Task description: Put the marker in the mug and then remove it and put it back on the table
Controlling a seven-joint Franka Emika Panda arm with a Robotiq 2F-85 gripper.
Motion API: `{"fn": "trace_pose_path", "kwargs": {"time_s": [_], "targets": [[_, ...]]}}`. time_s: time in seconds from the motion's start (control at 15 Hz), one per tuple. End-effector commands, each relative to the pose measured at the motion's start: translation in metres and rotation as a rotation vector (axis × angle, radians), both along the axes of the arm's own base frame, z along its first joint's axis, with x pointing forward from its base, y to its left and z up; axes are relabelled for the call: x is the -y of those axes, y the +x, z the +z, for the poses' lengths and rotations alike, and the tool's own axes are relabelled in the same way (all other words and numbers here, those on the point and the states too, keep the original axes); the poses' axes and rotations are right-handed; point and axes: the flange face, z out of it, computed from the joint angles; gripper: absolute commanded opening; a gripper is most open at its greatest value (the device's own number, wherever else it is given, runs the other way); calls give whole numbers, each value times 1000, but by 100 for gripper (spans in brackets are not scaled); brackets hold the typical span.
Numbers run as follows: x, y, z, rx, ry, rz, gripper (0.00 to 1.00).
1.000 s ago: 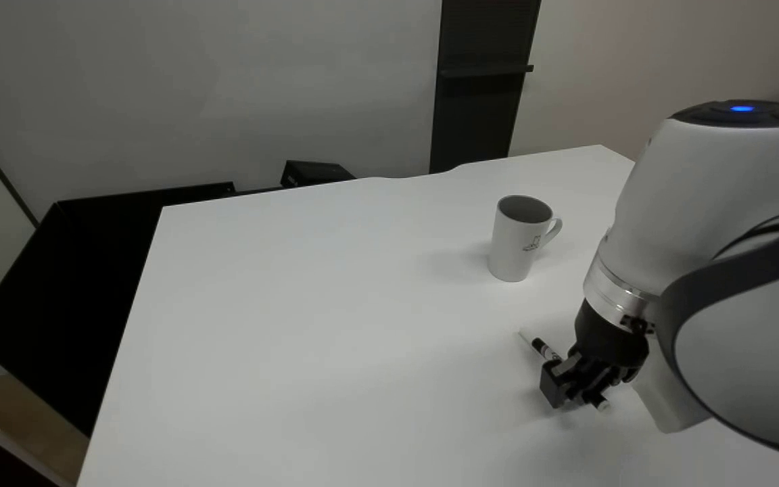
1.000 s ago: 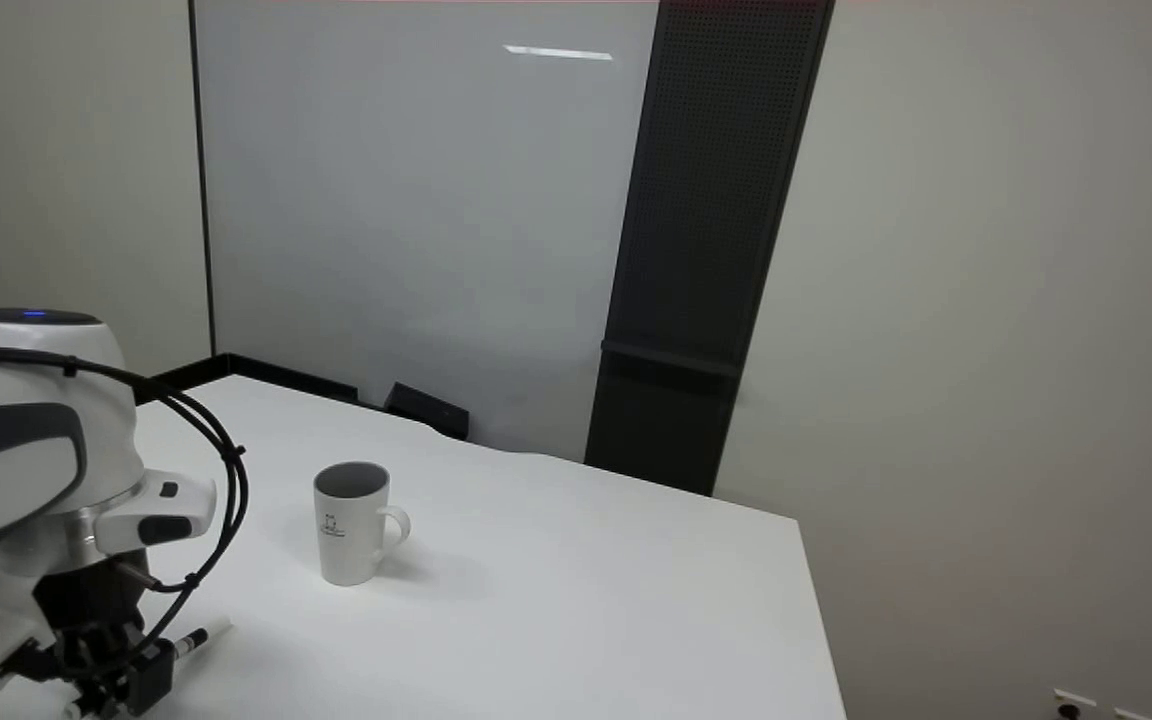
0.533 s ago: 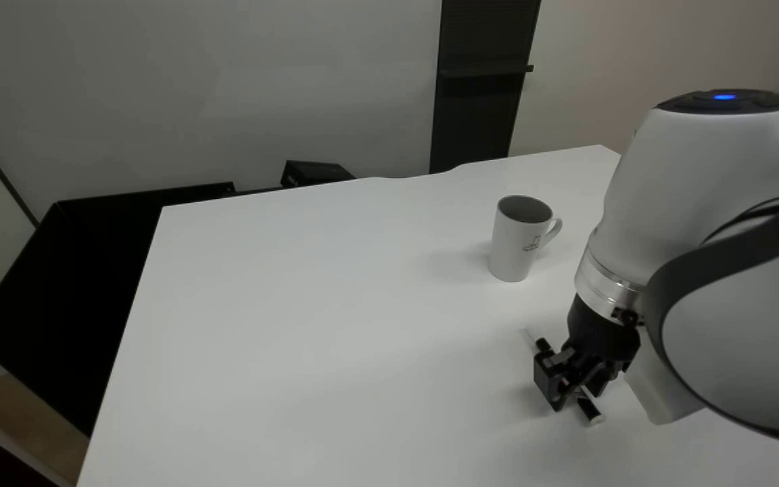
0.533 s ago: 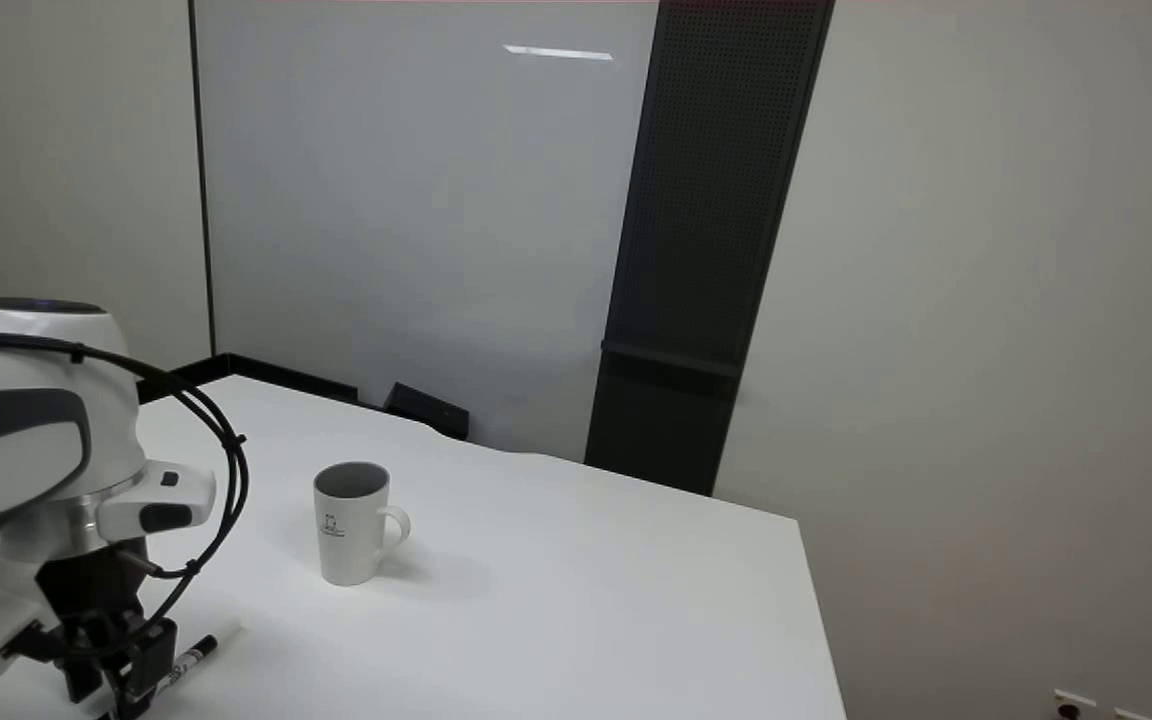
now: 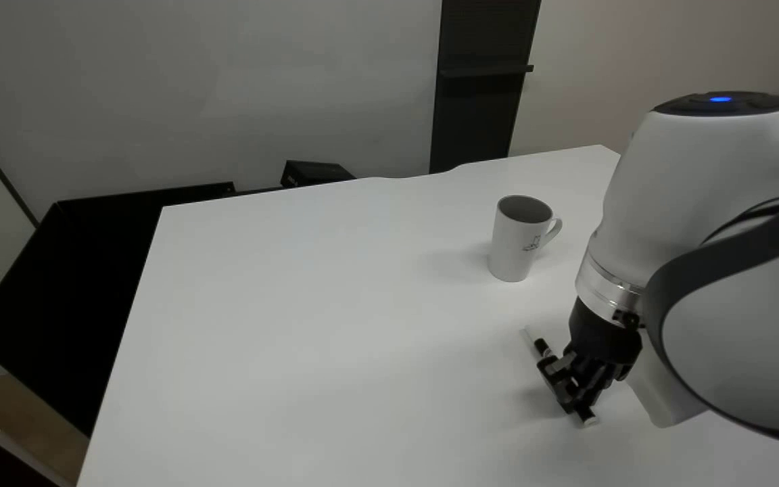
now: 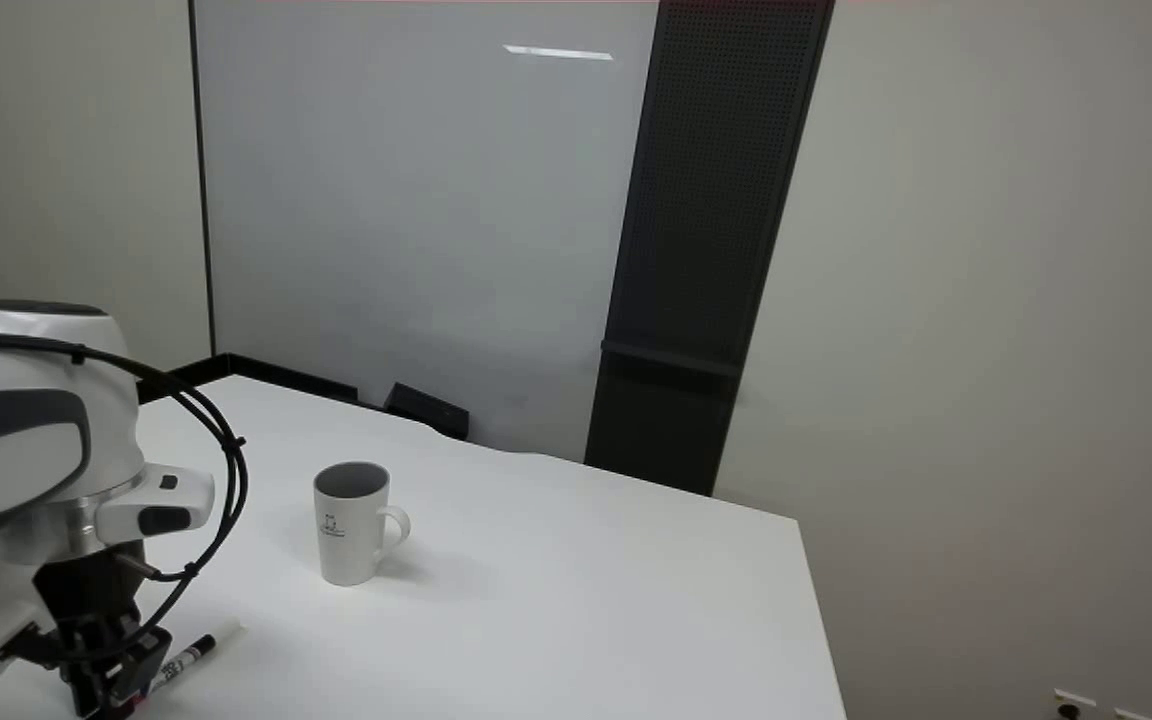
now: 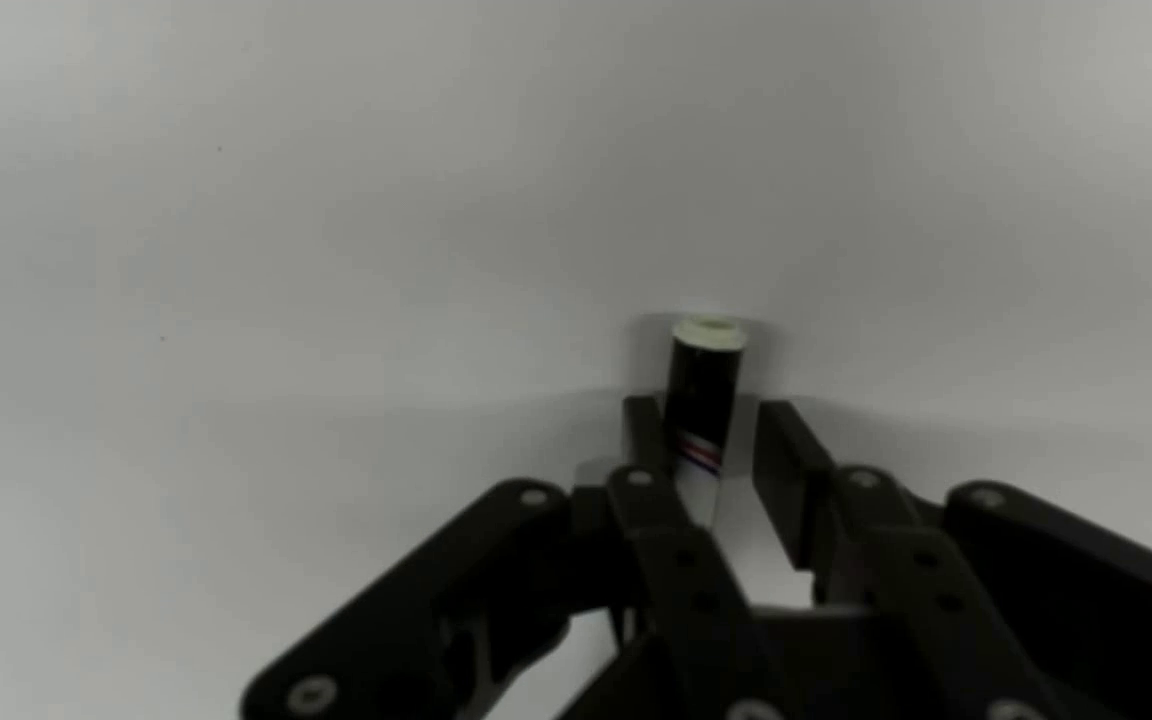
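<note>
The marker point(image 5: 541, 348) lies on the white table point(image 5: 295, 304) beneath my gripper point(image 5: 569, 400). Its white tip and black band also show in an exterior view point(image 6: 198, 650). In the wrist view, the marker's black end point(image 7: 704, 390) with a red and blue stripe lies between the fingertips of my gripper point(image 7: 711, 430). It is close to the left finger, and a gap shows to the right finger point(image 7: 786, 470). The jaws are partly open. The marker's middle is hidden by the gripper. The white mug point(image 5: 514, 243) stands upright, and its visible inside is dark, also in an exterior view point(image 6: 348, 540).
The table's far edge runs behind the mug. A black box point(image 5: 315, 172) sits beyond that edge, by the wall. A black cable point(image 6: 231, 470) loops beside the arm.
The arm has shifted slightly left in an exterior view since one second ago, and the marker's near end has swung a little. Over the last half second the fingers have drawn closer together around the marker.
</note>
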Motion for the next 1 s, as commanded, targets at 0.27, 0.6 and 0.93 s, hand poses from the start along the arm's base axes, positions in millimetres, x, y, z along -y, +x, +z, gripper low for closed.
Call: {"fn": "trace_pose_path", "kwargs": {"time_s": [0.27,0.6,0.93], "targets": [[0,5,8,-18,4,-5,7],[-8,25,39,-37,35,0,7],[-9,56,86,-89,72,-9,7]]}}
